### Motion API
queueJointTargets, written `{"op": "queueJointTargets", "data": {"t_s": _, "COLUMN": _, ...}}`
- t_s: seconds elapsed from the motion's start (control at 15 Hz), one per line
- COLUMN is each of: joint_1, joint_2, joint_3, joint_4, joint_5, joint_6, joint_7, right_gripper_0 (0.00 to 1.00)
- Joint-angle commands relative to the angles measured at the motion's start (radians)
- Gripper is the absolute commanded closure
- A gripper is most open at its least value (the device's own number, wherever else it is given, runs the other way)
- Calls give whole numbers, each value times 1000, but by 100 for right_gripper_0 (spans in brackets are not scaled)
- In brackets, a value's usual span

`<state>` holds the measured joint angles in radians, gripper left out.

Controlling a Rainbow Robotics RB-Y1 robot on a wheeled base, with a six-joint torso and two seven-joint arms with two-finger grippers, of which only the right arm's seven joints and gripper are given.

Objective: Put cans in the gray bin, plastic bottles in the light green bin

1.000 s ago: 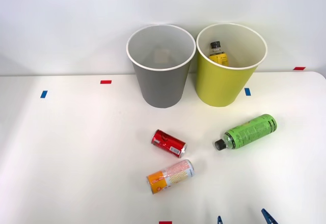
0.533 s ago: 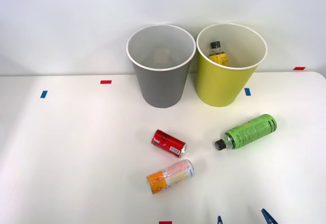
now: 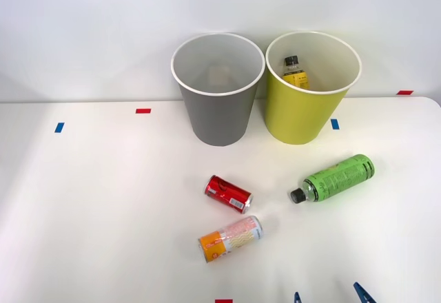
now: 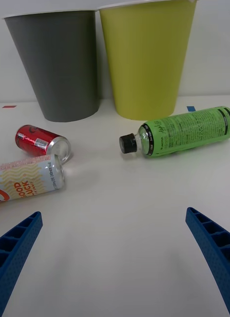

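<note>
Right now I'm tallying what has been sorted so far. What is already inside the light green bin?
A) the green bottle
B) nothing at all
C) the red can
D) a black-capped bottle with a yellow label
D: in the front view, the yellow-label bottle stands inside the light green bin, while the green bottle, the red can and the orange can lie on the table.
</note>
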<state>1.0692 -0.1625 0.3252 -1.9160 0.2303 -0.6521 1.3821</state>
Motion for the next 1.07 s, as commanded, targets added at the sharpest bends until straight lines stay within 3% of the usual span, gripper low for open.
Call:
{"op": "queueJointTargets", "data": {"t_s": 0.07, "joint_1": 0, "joint_2": 0, "joint_3": 0, "joint_4": 0, "joint_5": 0, "joint_6": 0, "joint_7": 0, "right_gripper_0": 0}}
{"op": "queueJointTargets", "data": {"t_s": 1.07, "joint_1": 0, "joint_2": 0, "joint_3": 0, "joint_4": 0, "joint_5": 0, "joint_6": 0, "joint_7": 0, "right_gripper_0": 0}}
